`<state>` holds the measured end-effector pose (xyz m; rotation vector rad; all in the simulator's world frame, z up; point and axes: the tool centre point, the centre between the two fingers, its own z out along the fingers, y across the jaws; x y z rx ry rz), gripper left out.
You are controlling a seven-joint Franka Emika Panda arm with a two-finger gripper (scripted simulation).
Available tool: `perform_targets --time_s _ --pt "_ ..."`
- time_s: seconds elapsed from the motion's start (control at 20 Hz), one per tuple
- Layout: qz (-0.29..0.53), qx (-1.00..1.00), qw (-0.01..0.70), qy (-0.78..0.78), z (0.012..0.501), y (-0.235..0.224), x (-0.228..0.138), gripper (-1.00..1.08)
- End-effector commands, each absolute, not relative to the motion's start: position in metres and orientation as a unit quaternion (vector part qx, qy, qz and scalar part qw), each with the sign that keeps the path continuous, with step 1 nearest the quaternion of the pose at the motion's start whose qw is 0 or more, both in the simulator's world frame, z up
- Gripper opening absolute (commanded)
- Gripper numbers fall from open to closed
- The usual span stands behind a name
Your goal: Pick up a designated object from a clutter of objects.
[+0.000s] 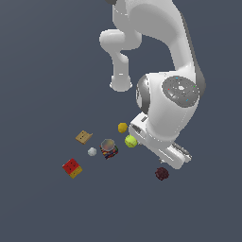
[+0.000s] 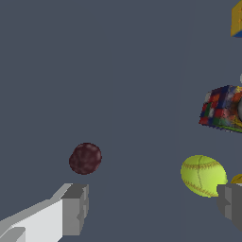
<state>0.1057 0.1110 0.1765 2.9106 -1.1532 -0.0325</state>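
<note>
There it is, the maroon ball (image 1: 162, 173), dark and bumpy like a berry, sitting alone on the grey table (image 1: 38, 71) at the exterior view's right end of the clutter. Nothing touches it. In the wrist view we get the same ball (image 2: 85, 159) lying free on the bare surface, just beyond one finger (image 2: 74, 209) of our claw (image 2: 153, 205).

The claw is spread wide, both grey fingers apart with nothing between them. The maroon ball is not between the fingers; it sits ahead of the one we just named. The other finger is near the yellow-green ball (image 2: 203, 175), partly in front of its lower edge.

Moving outward in the exterior view, the white hand of the arm (image 1: 165, 149) hangs low just above the maroon ball, and the claw's fingers are hard to make out from there. The yellow-green ball (image 1: 131, 141) sits right at the hand's edge toward the exterior view's left, with the yellow ball (image 1: 123, 127) just beyond it. Next comes the multicoloured cube (image 1: 108, 149), and we see it in the wrist view too (image 2: 222, 109). Beside the multicoloured cube lies the small white ball (image 1: 92, 151), and further off the tan flat block (image 1: 83, 137). Last in line, well apart from the maroon ball, is the red-yellow cube (image 1: 72, 168).
</note>
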Motion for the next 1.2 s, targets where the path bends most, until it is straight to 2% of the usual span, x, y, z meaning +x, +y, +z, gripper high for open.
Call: perform_targets --time_s 0.0,1.15 --pt "-0.009 0.919 0.005 -0.395 0.167 0.119 0.111 1.00" --pt "-0.001 0.814 0.000 -0.581 0.086 0.181 0.141 1.00"
